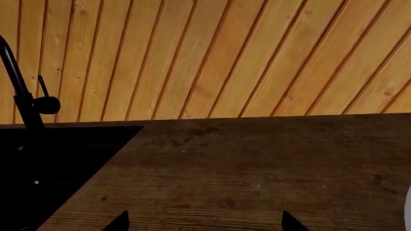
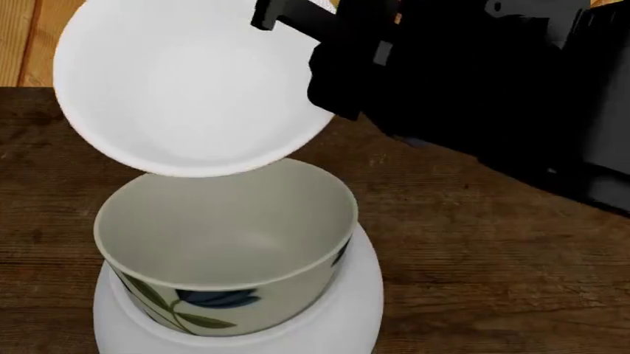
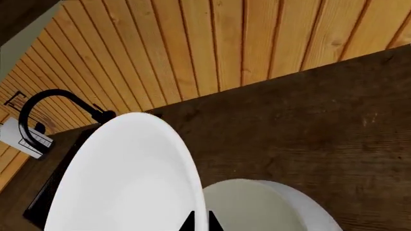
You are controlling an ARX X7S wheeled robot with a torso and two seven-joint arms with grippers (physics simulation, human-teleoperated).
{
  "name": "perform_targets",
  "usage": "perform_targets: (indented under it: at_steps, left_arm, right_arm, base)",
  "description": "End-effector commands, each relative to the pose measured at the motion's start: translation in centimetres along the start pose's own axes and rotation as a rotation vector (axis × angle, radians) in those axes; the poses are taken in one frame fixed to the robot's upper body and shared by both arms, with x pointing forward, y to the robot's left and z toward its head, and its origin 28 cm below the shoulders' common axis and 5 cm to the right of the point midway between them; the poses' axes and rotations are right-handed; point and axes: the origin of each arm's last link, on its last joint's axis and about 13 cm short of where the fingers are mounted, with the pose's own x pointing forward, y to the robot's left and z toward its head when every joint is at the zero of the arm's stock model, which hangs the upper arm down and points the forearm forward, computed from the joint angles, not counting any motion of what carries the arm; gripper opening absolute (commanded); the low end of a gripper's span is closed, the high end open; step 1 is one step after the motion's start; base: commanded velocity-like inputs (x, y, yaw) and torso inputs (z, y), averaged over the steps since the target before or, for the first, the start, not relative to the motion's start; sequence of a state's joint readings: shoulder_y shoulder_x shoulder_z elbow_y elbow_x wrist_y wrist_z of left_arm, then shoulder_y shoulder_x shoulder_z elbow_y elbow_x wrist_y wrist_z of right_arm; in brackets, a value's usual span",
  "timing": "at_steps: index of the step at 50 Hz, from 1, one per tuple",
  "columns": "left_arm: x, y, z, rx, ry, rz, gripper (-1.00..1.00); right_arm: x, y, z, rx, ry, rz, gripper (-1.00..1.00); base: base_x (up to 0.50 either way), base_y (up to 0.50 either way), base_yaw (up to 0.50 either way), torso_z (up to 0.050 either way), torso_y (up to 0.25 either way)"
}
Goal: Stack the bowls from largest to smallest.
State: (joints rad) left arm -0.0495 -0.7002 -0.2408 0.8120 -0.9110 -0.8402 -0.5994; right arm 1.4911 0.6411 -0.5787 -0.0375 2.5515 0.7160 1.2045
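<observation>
The medium cream bowl with blue-flower print (image 2: 226, 243) sits inside the large white bowl (image 2: 350, 313) on the wooden counter. My right gripper (image 3: 199, 222) is shut on the rim of the small plain white bowl (image 2: 187, 85) and holds it tilted above and just behind the stacked pair. That small bowl fills the right wrist view (image 3: 128, 178), with the cream bowl's inside (image 3: 250, 207) beside it. My left gripper (image 1: 204, 222) is open and empty over bare counter; only its two fingertips show.
A black sink (image 1: 51, 168) with a black faucet (image 1: 26, 96) is set in the brown wooden counter (image 1: 257, 168). A wood-panelled wall (image 1: 212, 53) runs behind. A white edge (image 1: 407, 211) shows at the left wrist view's border.
</observation>
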Motion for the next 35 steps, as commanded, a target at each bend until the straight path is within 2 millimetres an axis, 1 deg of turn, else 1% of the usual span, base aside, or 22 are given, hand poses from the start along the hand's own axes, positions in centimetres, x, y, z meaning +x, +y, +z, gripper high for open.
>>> perform_targets:
  at_steps: [1,15,21,35]
  left_arm:
    - [-0.1,0.2,0.1,-0.029,-0.007,-0.021,1.00]
    - [0.0,0.1,0.1,-0.025,-0.005,-0.022,1.00]
    - [0.1,0.1,0.1,-0.024,-0.006,-0.021,1.00]
    - [-0.1,0.2,0.2,-0.023,-0.006,-0.022,1.00]
  right_arm:
    - [1.3,0.8,-1.2,-0.043,0.059,0.006,-1.00]
    - [0.9,-0.3,-2.0,-0.050,0.079,-0.047,-1.00]
    - [1.2,-0.5,-3.1,-0.055,0.123,-0.044,-1.00]
    - [1.7,-1.0,-3.1,-0.059,0.112,-0.074,-1.00]
  base:
    - [0.00,0.00,0.00,0.000,0.000]
    - [0.00,0.00,0.00,0.000,0.000]
    - [0.00,0.00,0.00,0.000,0.000]
    - [0.00,0.00,0.00,0.000,0.001]
